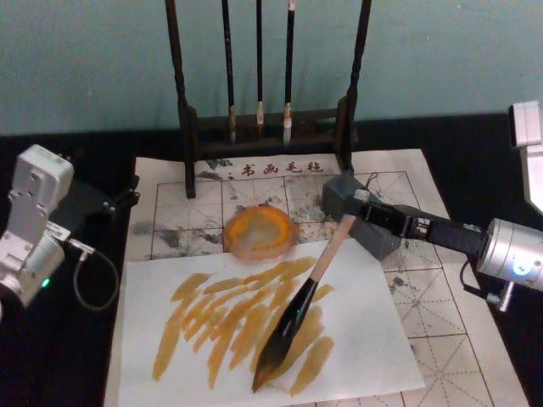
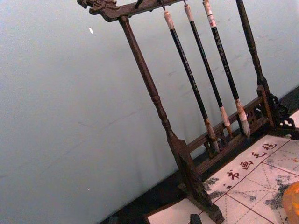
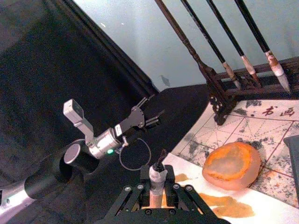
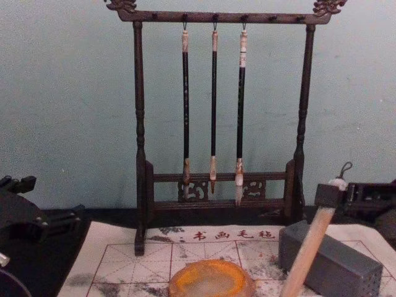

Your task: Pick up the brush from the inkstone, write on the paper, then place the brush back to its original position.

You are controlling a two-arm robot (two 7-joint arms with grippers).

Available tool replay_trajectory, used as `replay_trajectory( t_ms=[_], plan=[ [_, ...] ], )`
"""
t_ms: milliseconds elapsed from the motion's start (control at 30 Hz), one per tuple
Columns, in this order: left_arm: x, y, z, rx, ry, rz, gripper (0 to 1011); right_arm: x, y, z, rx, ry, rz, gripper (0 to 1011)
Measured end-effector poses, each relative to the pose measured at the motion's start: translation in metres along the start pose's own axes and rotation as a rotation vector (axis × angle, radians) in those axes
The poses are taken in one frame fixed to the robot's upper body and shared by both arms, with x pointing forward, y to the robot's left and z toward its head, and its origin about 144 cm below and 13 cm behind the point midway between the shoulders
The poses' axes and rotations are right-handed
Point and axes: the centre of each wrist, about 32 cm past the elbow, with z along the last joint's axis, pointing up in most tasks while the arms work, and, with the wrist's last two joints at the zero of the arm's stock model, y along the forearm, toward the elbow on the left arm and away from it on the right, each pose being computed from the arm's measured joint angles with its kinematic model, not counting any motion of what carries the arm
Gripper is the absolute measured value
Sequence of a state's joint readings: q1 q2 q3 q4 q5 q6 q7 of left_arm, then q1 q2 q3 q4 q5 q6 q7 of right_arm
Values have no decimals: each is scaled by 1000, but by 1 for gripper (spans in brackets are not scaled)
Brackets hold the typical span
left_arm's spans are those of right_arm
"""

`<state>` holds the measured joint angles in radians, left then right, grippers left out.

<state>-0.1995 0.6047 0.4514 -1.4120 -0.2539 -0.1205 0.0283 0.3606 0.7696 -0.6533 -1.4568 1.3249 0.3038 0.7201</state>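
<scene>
A large calligraphy brush with a tan wooden handle, glossy black lower section and dark bristles leans steeply, its tip pressed onto a plain white sheet near the bench's front edge. The right claw, reaching in from the right edge, is clamped narrow on the top of the handle, just below the whitish cap and cord loop. Broad amber strokes streak the sheet, so the writing step looks to be in hand and well along. The next move likely calls for a clean lift, then a carry back to the round, shallow orange-amber inkstone with its pale centre, which sits at mid-bench on a whitish red-gridded practice paper smudged with grey. A matte grey rectangular block lies just beside the claw. A dark turned-wood rack with three thin hanging brushes stands at the far edge. The left claw rests parked at the left edge of the black bench, jaws spread wide.
</scene>
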Motion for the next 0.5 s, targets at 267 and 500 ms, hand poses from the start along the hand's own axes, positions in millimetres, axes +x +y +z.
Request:
replay_trajectory(
  t_ms=[267, 500],
  plan=[
    [0, 0, 0, 0, 0, 0, 1001, 3, 5, -2, -19, -8, -5, 200],
    [0, 0, 0, 0, 0, 0, 1001, 4, 6, -3, -26, -15, -12, 200]
  ],
)
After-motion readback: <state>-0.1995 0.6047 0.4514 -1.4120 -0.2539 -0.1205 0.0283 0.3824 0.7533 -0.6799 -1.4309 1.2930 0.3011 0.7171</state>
